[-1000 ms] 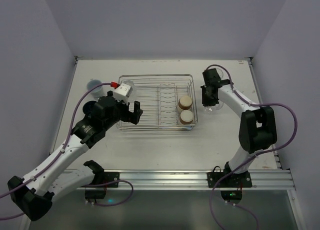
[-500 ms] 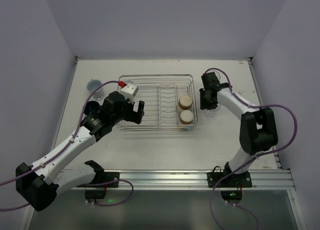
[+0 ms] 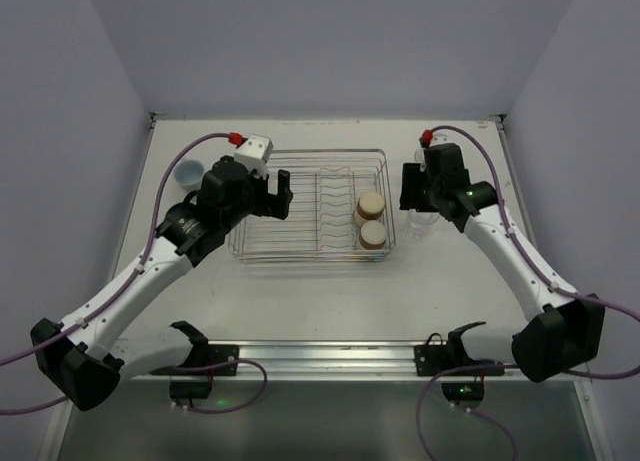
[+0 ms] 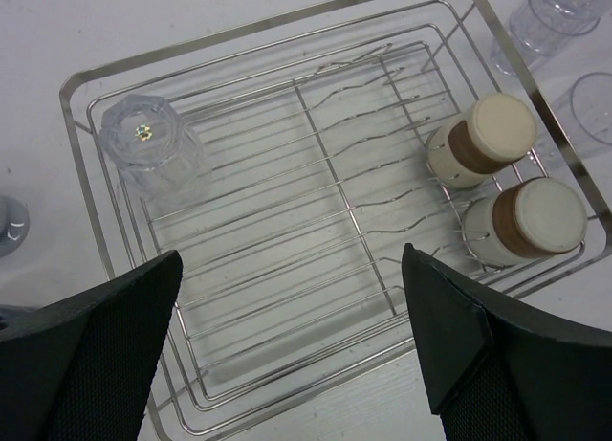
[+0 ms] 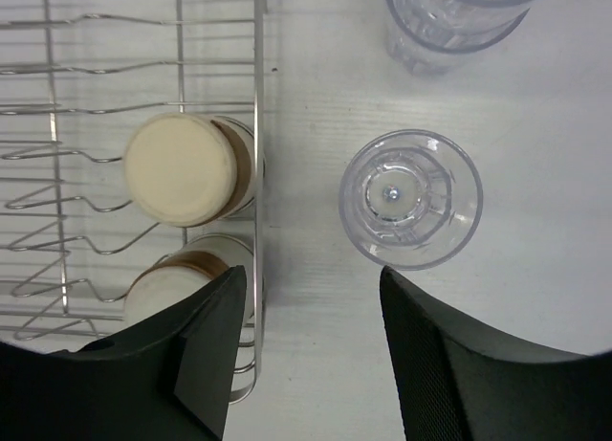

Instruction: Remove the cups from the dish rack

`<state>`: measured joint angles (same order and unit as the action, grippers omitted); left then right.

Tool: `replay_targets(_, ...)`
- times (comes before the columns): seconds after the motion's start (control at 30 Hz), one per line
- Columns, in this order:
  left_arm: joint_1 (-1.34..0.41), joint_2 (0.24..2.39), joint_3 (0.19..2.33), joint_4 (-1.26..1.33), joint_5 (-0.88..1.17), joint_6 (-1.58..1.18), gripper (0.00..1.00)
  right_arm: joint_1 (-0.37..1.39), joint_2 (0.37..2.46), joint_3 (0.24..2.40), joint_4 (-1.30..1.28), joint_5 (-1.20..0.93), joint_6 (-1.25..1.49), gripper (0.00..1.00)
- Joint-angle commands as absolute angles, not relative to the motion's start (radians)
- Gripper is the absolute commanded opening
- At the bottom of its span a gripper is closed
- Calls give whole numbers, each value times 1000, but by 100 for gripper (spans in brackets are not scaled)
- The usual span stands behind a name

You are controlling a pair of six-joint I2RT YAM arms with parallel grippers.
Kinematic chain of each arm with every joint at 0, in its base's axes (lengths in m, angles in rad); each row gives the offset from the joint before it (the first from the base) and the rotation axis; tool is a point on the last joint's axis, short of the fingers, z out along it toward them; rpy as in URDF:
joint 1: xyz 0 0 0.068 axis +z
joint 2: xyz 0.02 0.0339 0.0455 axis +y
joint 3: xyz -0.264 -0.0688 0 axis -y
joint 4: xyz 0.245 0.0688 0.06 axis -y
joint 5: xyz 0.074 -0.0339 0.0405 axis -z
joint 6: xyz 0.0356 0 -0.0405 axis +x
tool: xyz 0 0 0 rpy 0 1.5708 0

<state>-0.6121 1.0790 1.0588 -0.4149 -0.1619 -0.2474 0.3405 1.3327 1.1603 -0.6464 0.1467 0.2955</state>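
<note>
Arms shifted, left gripper (image 4: pixel 292 259) and right gripper (image 5: pixel 314 274) spread empty, white table (image 3: pixel 300 291), lilac walls (image 3: pixel 320 41)

Dish rack (image 3: pixel 300 253) on the table (image 3: pixel 300 301), one tumbler (image 4: pixel 153 149) in its far-left corner, two cups (image 4: pixel 481 141) side by side at its right end, another tumbler (image 5: pixel 411 197) just right of it, perhaps a stack (image 5: pixel 449 20) behind.

A white surface (image 3: pixel 330 291) sits in a three-sided booth. A pale lavender-grey back wall (image 3: pixel 330 41) meets its far edge, and matching side walls (image 3: pixel 60 131) flank its left and right edges. An aluminium rail (image 3: pixel 330 356) runs along the near edge. The light is soft and even.
</note>
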Motion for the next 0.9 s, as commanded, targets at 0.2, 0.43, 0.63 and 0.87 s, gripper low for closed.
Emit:
replay_targets(0.2, -563, 1278, 1155, -330, -337, -311, 100, 364, 1054, 1105, -563, 48, 317, 62)
replay_targets(0.43, -434, 1436, 1192, -244, -403, -345, 100, 400, 872, 921, -338, -126, 371, 63)
replay_targets(0.63, -377, 1635, 1273, -195, -375, -305, 99, 408, 818, 853, -273, -227, 400, 63)
replay_targets(0.87, -376, 1759, 1344, -199, -373, -287, 96, 414, 798, 822, -259, -245, 402, 63)
